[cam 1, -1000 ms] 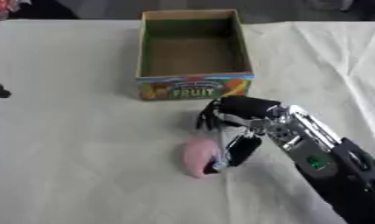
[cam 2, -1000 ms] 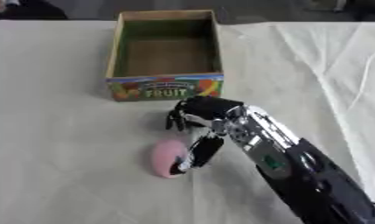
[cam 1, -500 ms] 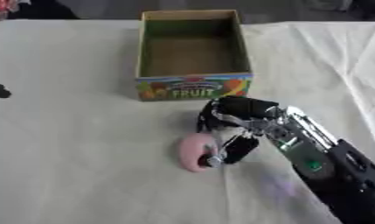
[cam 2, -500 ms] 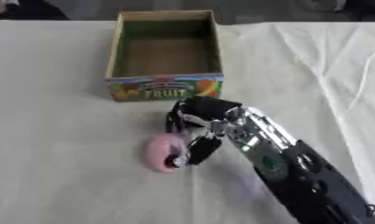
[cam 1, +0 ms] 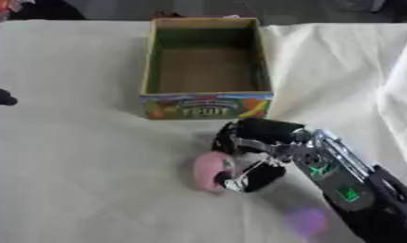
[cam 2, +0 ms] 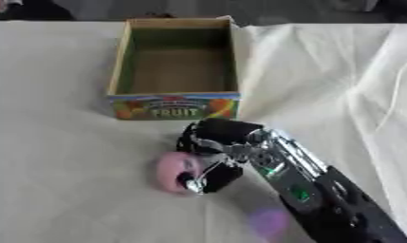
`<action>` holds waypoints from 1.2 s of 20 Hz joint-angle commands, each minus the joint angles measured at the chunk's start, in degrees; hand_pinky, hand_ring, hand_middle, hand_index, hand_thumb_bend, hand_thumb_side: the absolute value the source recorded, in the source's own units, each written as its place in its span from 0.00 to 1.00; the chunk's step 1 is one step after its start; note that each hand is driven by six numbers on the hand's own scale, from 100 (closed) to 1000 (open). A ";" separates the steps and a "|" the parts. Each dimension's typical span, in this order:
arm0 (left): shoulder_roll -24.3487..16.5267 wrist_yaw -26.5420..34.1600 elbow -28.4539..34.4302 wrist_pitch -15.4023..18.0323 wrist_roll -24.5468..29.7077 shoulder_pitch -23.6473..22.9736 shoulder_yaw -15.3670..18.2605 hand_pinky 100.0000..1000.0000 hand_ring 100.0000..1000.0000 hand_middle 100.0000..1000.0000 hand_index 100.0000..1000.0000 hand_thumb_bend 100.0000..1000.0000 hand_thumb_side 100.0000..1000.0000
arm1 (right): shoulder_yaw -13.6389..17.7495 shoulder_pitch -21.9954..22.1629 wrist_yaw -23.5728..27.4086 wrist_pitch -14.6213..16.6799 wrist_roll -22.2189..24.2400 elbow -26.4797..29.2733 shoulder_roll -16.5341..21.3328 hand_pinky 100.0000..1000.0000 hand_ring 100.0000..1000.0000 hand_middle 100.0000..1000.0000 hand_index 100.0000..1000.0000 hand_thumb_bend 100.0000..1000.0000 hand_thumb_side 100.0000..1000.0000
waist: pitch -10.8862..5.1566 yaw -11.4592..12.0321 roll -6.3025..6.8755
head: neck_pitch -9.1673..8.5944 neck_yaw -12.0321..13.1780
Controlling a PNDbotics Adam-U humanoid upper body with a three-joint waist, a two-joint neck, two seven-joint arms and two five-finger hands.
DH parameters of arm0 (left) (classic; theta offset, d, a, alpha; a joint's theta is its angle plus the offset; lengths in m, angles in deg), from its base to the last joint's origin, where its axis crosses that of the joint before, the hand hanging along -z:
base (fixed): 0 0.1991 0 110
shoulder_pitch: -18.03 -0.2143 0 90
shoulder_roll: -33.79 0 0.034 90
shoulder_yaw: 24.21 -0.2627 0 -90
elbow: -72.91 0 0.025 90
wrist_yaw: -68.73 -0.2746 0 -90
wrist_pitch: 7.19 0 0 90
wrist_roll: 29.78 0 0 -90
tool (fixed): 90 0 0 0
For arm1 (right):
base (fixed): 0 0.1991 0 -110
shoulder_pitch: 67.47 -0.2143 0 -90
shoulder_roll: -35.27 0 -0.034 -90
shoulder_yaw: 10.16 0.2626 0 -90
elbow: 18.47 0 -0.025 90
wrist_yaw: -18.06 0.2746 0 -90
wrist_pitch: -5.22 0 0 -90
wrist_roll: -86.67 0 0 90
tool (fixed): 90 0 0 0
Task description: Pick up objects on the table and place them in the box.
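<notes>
Box (cam 1: 205, 105): empty, nothing placed. Pink object (cam 1: 208, 170): on surface (cam 1: 82, 161), right hand (cam 1: 254, 156) curled around it, unlifted. Left hand: barely seen.

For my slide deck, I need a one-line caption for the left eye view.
Robot's right hand curls round a pink object on the white cloth, just in front of the empty fruit box.

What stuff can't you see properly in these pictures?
- The pink object: both eye views show only a rounded pink shape; the right hand covers its right side, so what it is stays unclear.
- The left hand: only a dark bit shows at the left eye view's left edge, cut off; its fingers cannot be judged.
- The fruit box: its near wall hides the front strip of its floor.
</notes>
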 commanded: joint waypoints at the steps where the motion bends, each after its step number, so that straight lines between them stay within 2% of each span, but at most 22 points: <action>1: -0.36 -0.32 1.27 -0.04 0.21 0.27 0.30 0.48 0.46 0.52 0.69 0.00 0.93 | -0.25 -0.32 0.36 0.11 0.13 1.22 0.71 0.43 0.59 0.54 0.69 0.01 0.33 | -0.77 0.00 0.11 | -0.45 0.16; 5: -0.31 -0.38 1.27 -0.11 0.33 0.28 0.27 0.48 0.46 0.52 0.69 0.00 0.94 | -0.30 -0.38 -1.23 0.98 -0.95 1.29 0.98 0.46 0.66 0.70 0.82 0.13 0.37 | -0.72 0.01 0.12 | -0.63 0.14; 10: -0.29 -0.42 1.27 -0.18 0.49 0.29 0.29 0.48 0.47 0.52 0.69 0.00 0.94 | -0.37 -0.31 -3.24 1.85 -2.92 1.96 1.05 0.47 0.67 0.73 0.88 0.24 0.40 | -0.68 0.02 0.09 | -0.82 0.22; 14: -0.24 -0.50 1.27 -0.39 0.77 0.30 0.25 0.48 0.47 0.52 0.69 0.00 0.94 | -0.66 -0.27 -3.69 2.36 -4.05 2.75 1.14 0.47 0.65 0.65 0.80 0.25 0.37 | -0.65 -0.01 0.02 | -1.01 0.17; 16: -0.21 -0.54 1.27 -0.44 0.95 0.29 0.26 0.48 0.47 0.52 0.69 0.00 0.94 | -0.81 -0.19 -3.68 2.55 -4.07 2.47 1.05 0.46 0.64 0.59 0.75 0.25 0.35 | -0.63 0.06 0.02 | -1.03 0.16; 17: -0.21 -0.55 1.27 -0.46 1.01 0.28 0.28 0.48 0.47 0.52 0.69 0.00 0.94 | -0.85 -0.16 -3.60 2.58 -4.05 2.25 0.98 0.45 0.62 0.52 0.70 0.24 0.33 | -0.62 0.09 0.02 | -1.05 0.15; 20: -0.19 -0.65 1.27 -0.58 1.27 0.21 0.27 0.48 0.47 0.52 0.69 0.00 0.94 | -1.01 -0.16 -3.07 2.52 -4.34 1.67 0.68 0.43 0.58 0.42 0.61 0.18 0.30 | -0.60 0.12 0.00 | -1.04 0.09; 24: -0.15 -0.73 1.27 -0.73 1.68 0.18 0.25 0.48 0.47 0.52 0.68 0.00 0.94 | -1.43 -0.28 -2.69 2.83 -4.97 1.50 0.50 0.42 0.56 0.40 0.57 0.06 0.30 | -0.56 0.14 -0.07 | -1.09 0.02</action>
